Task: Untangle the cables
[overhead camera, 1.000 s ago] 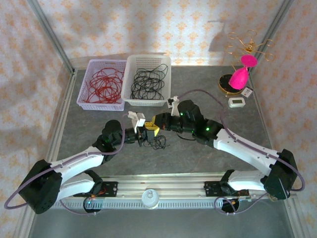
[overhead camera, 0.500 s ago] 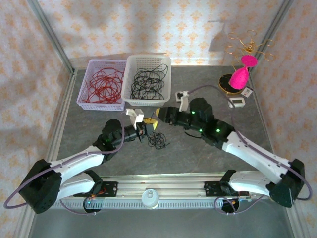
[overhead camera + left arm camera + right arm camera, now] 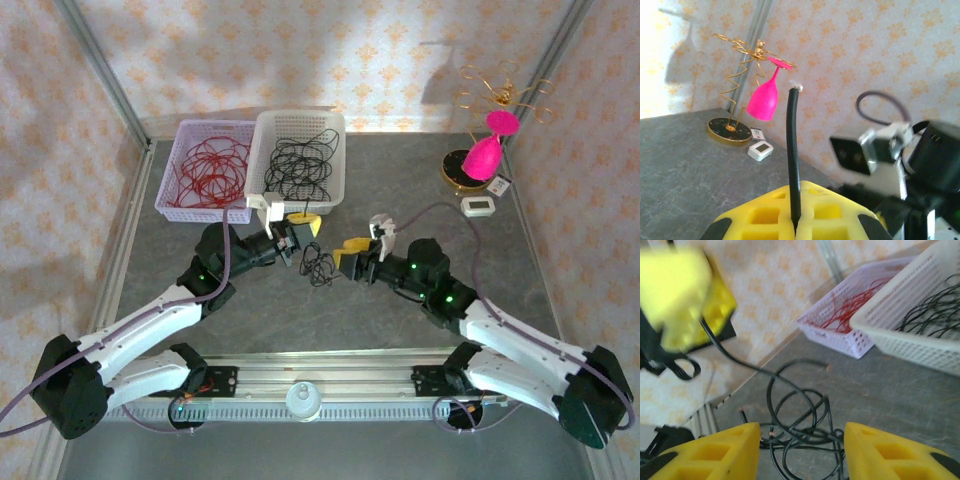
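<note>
The left gripper (image 3: 796,220) pinches a black cable (image 3: 791,150); its coils hang above the grey table (image 3: 900,390) just ahead of the wide-spread right gripper (image 3: 802,450), floral wallpaper (image 3: 775,285) beyond.

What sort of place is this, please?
Probably a robot test cell, not a home: two arms bolted to a rail, patterned wall panels in a metal frame, and baskets of sorted red and black cables.
</note>
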`<state>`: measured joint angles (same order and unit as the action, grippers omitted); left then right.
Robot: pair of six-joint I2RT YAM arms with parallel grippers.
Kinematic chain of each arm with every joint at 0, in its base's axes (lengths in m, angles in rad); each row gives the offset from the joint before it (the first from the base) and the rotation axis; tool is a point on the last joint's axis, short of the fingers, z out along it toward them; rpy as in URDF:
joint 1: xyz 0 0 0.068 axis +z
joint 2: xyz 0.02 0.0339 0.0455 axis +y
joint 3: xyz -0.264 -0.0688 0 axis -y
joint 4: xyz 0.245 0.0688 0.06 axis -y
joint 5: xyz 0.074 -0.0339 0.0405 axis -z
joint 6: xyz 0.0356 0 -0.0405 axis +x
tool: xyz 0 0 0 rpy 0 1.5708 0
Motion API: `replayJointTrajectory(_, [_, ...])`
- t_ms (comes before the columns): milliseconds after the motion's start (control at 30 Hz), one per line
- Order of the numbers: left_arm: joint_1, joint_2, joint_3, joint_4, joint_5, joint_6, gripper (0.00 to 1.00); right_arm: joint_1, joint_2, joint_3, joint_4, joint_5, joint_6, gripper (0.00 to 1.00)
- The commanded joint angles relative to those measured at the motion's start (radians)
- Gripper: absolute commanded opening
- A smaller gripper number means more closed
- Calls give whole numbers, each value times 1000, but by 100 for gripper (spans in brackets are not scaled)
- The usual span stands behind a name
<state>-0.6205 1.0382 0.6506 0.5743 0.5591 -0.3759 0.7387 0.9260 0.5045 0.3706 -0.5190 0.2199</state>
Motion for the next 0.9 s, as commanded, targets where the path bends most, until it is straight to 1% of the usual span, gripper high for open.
replayJointTrajectory(0, [-9, -4, 64, -46, -12, -52, 0, 7, 31, -3, 338, -132, -70, 50])
replayJointTrajectory(167, [-28, 14, 125, -102, -1, -55, 0, 8, 102, 48, 369, -156, -120, 50])
replayJointTrajectory(367, [-48, 8, 148, -115, -2, -61, 0, 10, 166, 69, 389, -207, -143, 49])
replayJointTrajectory(467, [-51, 8, 160, -126, 5, -55, 0, 13, 211, 82, 401, -192, -149, 40])
replayJointTrajectory(500, [-50, 7, 163, -135, 7, -53, 0, 13, 227, 93, 401, -185, -155, 39])
replayJointTrajectory(700, [-55, -13, 159, -113, 16, -73, 0, 14, 324, 141, 403, -172, -162, 38])
replayJointTrajectory(800, [-57, -24, 166, -119, 10, -71, 0, 18, 372, 146, 402, -162, -147, 34])
replayJointTrajectory(867, [-57, -29, 175, -124, 10, -69, 0, 22, 402, 126, 432, -142, -126, 31])
